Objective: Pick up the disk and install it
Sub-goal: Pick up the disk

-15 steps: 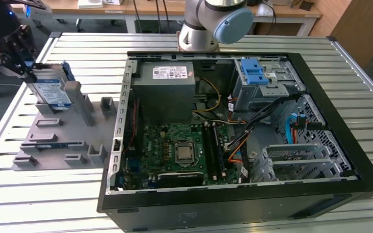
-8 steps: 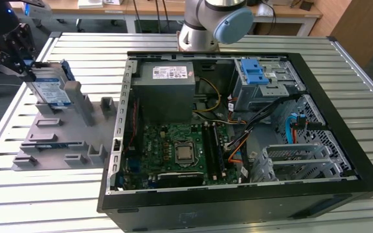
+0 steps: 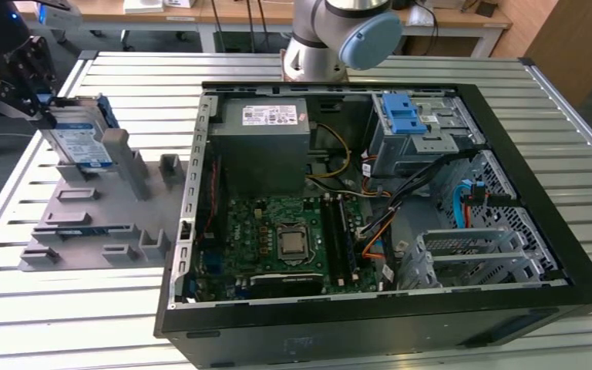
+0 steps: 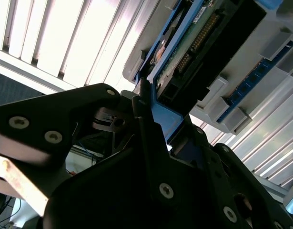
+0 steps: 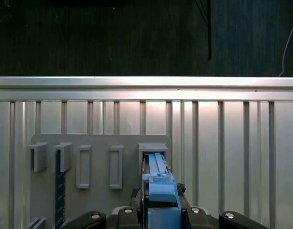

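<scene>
The disk (image 3: 78,136) is a flat silver drive with a blue-and-white label and a blue bracket. It stands on edge at the far slot of the grey holder rack (image 3: 90,223), at the exterior view's left. My gripper (image 3: 37,109) reaches it from the far left and is shut on its blue bracket. In the first wrist view the blue bracket of the disk (image 5: 158,186) sits between the black fingers of my gripper (image 5: 160,202), just above a rack slot (image 5: 153,150). The second wrist view shows the disk's circuit-board side (image 4: 198,40) and a black finger (image 4: 142,114) pressed on the bracket.
An open black computer case (image 3: 543,231) lies right of the rack, with a grey power-supply box (image 3: 265,127), a silver cage with a blue latch (image 3: 412,122) and a green motherboard (image 3: 280,239). The arm's base (image 3: 338,31) stands behind it. A slatted metal table (image 3: 80,324) carries everything.
</scene>
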`<state>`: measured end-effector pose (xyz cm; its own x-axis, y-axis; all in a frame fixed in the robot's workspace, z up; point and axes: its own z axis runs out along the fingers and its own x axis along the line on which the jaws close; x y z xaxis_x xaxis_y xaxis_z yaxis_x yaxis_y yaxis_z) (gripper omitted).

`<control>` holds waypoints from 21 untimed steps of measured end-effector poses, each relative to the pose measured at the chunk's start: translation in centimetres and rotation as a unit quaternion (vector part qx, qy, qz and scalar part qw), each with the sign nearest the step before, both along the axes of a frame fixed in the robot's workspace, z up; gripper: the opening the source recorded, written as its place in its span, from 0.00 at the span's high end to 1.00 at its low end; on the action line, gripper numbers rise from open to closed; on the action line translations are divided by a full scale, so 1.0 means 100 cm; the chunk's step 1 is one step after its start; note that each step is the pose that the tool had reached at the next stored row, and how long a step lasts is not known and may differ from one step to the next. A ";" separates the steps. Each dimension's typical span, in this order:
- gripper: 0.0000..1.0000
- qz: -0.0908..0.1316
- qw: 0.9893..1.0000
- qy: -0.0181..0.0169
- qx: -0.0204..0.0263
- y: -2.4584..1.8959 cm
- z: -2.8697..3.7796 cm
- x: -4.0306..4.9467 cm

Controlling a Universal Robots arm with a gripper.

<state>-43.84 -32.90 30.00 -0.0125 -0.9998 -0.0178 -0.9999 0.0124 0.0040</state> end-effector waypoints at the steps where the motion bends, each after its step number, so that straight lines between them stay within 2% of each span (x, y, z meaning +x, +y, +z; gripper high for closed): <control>1: 0.64 0.000 1.000 0.000 0.000 0.0000 0.0002 0.0000; 21: 0.64 0.000 1.000 0.000 0.000 0.0000 0.0060 0.0000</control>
